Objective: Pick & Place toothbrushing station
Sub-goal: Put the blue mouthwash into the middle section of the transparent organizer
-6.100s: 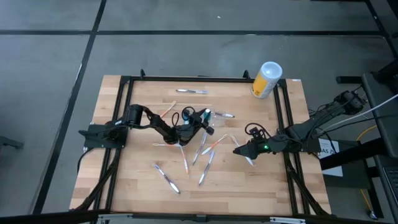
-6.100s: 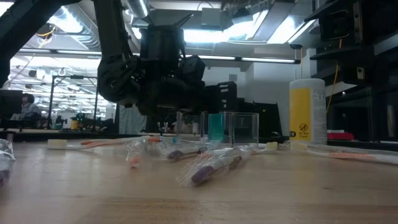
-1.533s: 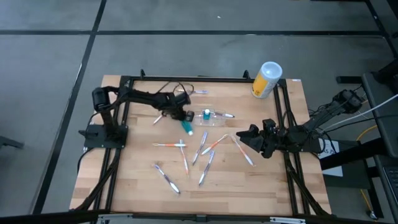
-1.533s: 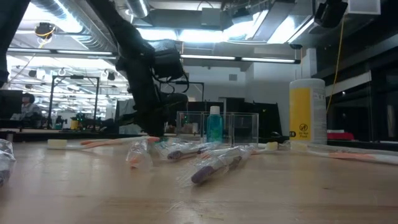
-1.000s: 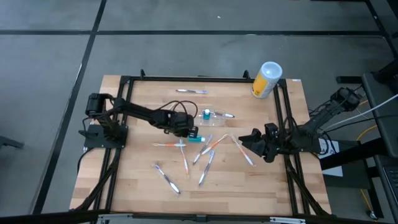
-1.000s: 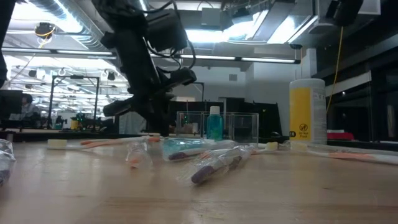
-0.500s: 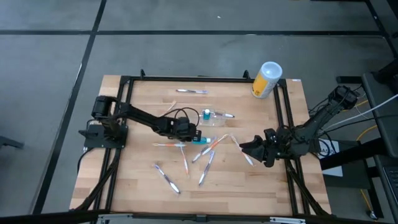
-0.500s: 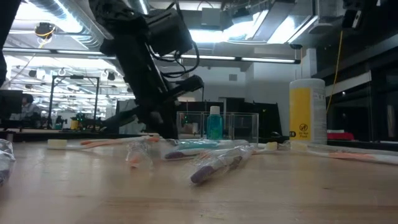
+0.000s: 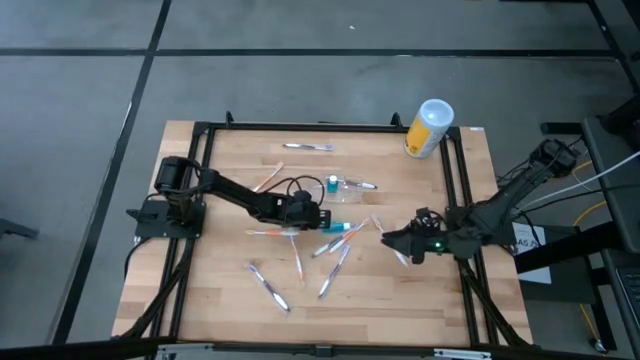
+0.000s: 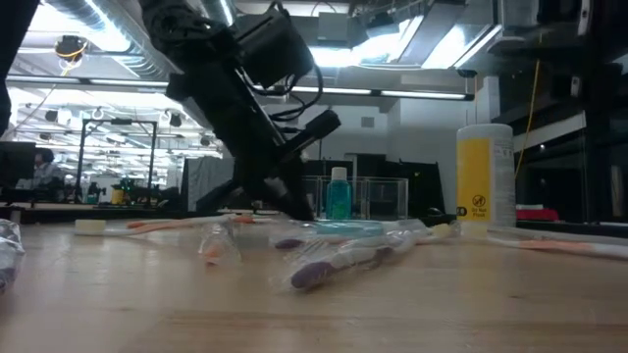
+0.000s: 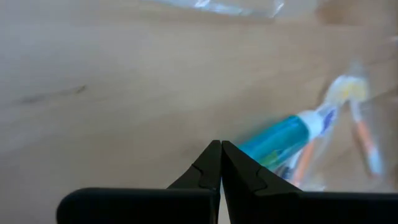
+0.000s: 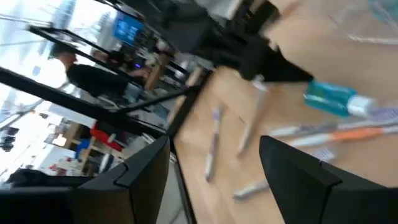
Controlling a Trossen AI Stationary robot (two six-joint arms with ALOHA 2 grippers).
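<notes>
The toothbrushing station stands upright near the table's middle, just beyond the left gripper, whose fingers are pressed together holding nothing, tips beside a teal bottle lying on its side. The right gripper, jaws spread wide and empty, hovers well apart from the station over scattered toothbrushes. The low and high views show a teal bottle in the station's compartment. The table's near side offers open space.
</notes>
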